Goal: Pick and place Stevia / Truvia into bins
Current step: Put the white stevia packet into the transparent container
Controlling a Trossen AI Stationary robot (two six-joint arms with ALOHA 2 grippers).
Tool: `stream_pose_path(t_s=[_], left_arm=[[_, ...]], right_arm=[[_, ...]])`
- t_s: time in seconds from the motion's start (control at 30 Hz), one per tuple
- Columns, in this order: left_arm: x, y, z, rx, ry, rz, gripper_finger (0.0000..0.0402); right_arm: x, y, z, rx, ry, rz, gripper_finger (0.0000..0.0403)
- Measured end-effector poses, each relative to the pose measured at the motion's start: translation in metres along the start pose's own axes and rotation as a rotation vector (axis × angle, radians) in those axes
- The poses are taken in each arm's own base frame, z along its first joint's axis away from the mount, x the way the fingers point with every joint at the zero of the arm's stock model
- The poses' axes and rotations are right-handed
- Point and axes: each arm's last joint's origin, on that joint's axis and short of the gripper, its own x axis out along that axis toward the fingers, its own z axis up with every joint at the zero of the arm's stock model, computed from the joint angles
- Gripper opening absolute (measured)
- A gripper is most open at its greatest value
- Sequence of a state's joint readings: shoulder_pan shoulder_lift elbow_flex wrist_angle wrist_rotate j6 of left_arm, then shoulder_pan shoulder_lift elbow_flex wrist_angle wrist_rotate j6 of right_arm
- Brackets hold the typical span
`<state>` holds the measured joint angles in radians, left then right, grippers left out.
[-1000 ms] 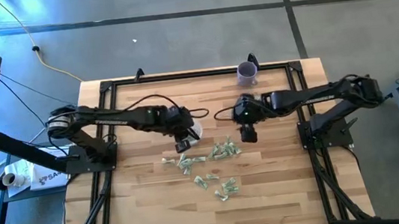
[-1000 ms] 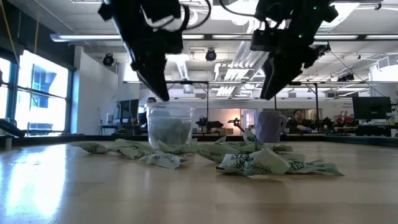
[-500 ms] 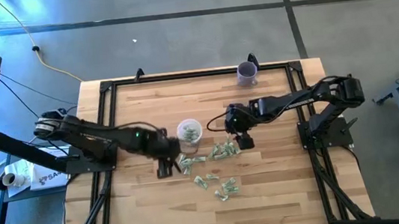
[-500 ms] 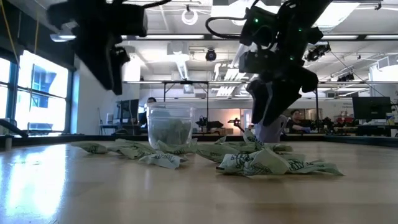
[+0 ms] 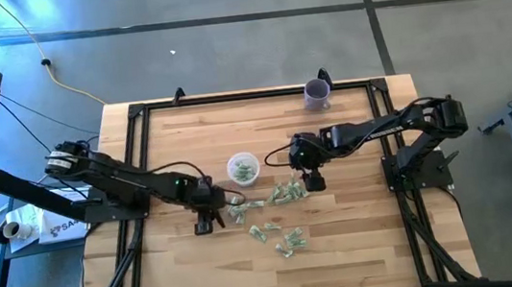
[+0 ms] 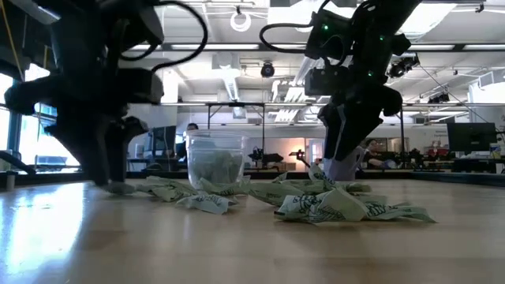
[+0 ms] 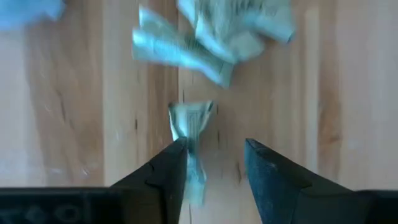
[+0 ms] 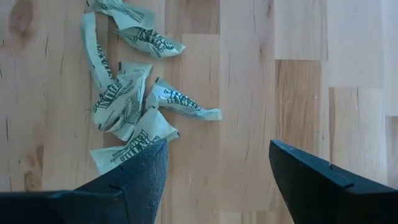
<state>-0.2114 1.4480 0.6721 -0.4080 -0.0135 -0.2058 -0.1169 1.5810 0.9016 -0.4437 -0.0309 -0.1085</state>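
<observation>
i've got the left gripper spread over a lone stevia packet that touches one finger; i'd centre it before closing. the right gripper hangs open beside the pile. the cup sits near.

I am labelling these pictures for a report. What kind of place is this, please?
Probably a robotics lab or workshop in a large open room. A wooden table in a black frame carries two robot arms, the floor is bare concrete, and the low view shows ceiling strip lights and monitors behind.
</observation>
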Motion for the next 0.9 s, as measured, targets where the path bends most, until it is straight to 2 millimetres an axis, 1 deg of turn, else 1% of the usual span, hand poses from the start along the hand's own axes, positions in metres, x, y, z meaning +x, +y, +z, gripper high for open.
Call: stream_pose_path(t_s=[0.07,0.13,0.3,0.37,0.43,0.5,0.53,0.57,0.67,0.77,0.87,0.9], left_arm=[[0.003,0.004,-0.005,-0.012,0.018,0.015,0.0164],[0.006,0.010,-0.006,-0.031,0.016,0.026,0.0131],[0.007,0.025,-0.005,-0.073,0.011,0.063,0.0025],[0.005,0.032,-0.003,-0.116,0.014,0.098,0.0022],[0.001,0.040,0.001,-0.150,0.022,0.123,0.0034],[-0.007,0.044,0.011,-0.165,0.007,0.130,0.0037],[-0.014,0.045,0.017,-0.160,-0.003,0.131,0.0031],[-0.021,0.046,0.021,-0.148,-0.004,0.132,0.0022],[-0.037,0.045,0.033,-0.103,-0.057,0.133,0.0021],[-0.046,0.043,0.037,-0.097,-0.075,0.101,0.0036],[-0.062,0.042,0.044,-0.106,-0.083,0.096,0.0020],[-0.069,0.042,0.048,-0.104,-0.092,0.106,0.0021]], right_arm=[[0.000,0.000,0.000,0.000,-0.001,-0.004,0.0270],[0.000,0.000,0.000,0.000,-0.001,-0.005,0.0270],[0.000,-0.001,0.001,0.000,-0.005,-0.024,0.0270],[0.000,-0.001,0.001,0.000,-0.004,-0.046,0.0270],[-0.001,-0.002,0.001,-0.001,-0.005,-0.063,0.0270],[-0.003,-0.002,0.001,-0.002,-0.012,-0.083,0.0270],[-0.003,-0.003,0.002,-0.002,-0.015,-0.090,0.0270],[-0.004,-0.003,0.002,-0.003,-0.020,-0.096,0.0270],[-0.006,-0.003,0.003,-0.002,-0.030,-0.108,0.0270],[-0.006,-0.004,0.003,-0.001,-0.032,-0.111,0.0270],[-0.006,-0.004,0.003,-0.001,-0.030,-0.120,0.0270],[-0.006,-0.005,0.003,-0.001,-0.027,-0.126,0.0270]])
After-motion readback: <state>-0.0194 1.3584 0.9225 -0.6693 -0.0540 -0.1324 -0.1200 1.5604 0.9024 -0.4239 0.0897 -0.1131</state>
